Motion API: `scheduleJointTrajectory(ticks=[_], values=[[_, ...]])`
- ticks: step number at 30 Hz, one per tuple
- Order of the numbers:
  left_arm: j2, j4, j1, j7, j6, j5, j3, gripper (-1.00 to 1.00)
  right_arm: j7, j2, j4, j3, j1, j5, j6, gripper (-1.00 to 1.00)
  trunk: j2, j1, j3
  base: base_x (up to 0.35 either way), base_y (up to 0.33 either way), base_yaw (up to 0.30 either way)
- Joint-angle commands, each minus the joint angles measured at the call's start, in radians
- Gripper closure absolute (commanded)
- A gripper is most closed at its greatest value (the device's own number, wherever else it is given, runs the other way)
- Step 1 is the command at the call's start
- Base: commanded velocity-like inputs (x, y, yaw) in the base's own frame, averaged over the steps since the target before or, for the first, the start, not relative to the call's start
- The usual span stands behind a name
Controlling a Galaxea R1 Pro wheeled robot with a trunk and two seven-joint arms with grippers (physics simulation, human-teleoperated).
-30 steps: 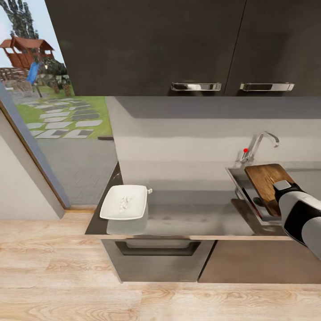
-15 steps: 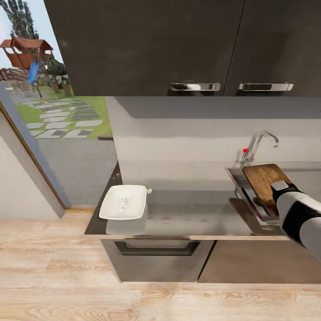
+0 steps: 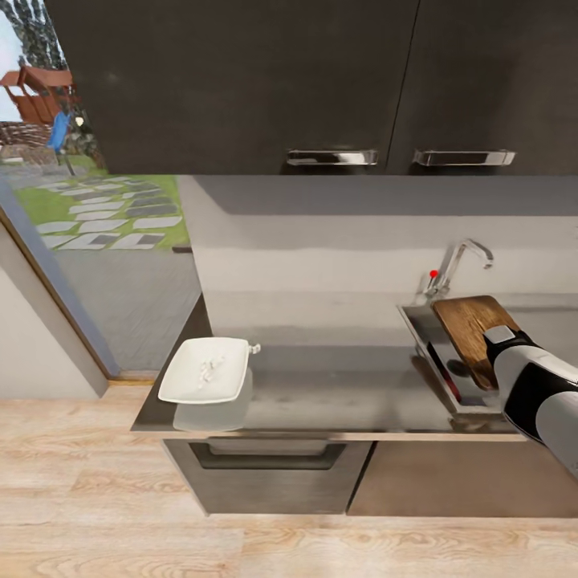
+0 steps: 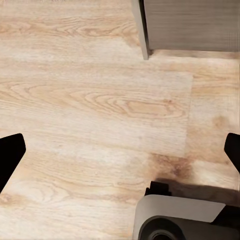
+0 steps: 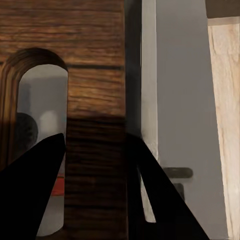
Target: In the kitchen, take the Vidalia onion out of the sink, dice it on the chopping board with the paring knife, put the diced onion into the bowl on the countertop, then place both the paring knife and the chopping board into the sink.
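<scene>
Wooden chopping board (image 5: 95, 95) sits clamped between the right gripper (image 5: 95, 185) fingers.

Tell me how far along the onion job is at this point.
Nearly finished. Done: white diced bits lie in the bowl on the countertop. In hand: the right pincer is closed on the board, which sits tilted over the sink by the faucet. Left: letting the board go inside the sink. A dark, red-marked thing under the board may be the knife; I cannot tell. The left pincer hangs open over the floor.
</scene>
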Motion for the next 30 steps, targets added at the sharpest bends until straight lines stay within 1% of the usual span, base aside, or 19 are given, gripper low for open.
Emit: scheduleJointTrajectory(ticks=[1,7,13,20,27,30], values=[[-0.001,0.004,-0.002,0.004,-0.005,0.003,-0.008,-1.00,-0.001,0.004,-0.001,-0.004,-0.002,0.011,0.006,1.00,-0.002,0.001,-0.002,0.194,-0.001,0.000],[-0.001,0.004,-0.002,0.004,-0.003,0.003,-0.008,-1.00,-0.002,0.008,-0.001,-0.004,-0.001,0.011,0.006,1.00,-0.002,0.001,-0.002,0.205,0.000,0.000],[-0.001,0.004,-0.002,0.004,-0.003,0.003,-0.008,-1.00,-0.004,0.008,-0.001,-0.005,0.000,0.011,0.007,1.00,-0.002,0.001,-0.002,0.032,0.000,0.000],[-0.001,0.004,-0.002,0.004,-0.003,0.003,-0.008,-1.00,0.000,0.007,0.001,-0.004,0.046,0.011,0.007,1.00,-0.002,0.001,-0.002,0.082,0.000,0.000],[-0.001,0.004,-0.001,0.004,-0.003,0.003,-0.008,-1.00,0.001,0.009,0.002,-0.004,0.048,0.011,0.007,1.00,-0.002,0.001,-0.002,0.171,0.000,0.000],[-0.001,0.004,-0.002,0.004,-0.003,0.004,-0.008,-1.00,0.001,0.015,0.002,-0.004,0.048,0.011,0.007,1.00,-0.002,0.001,-0.002,0.247,0.000,0.000]])
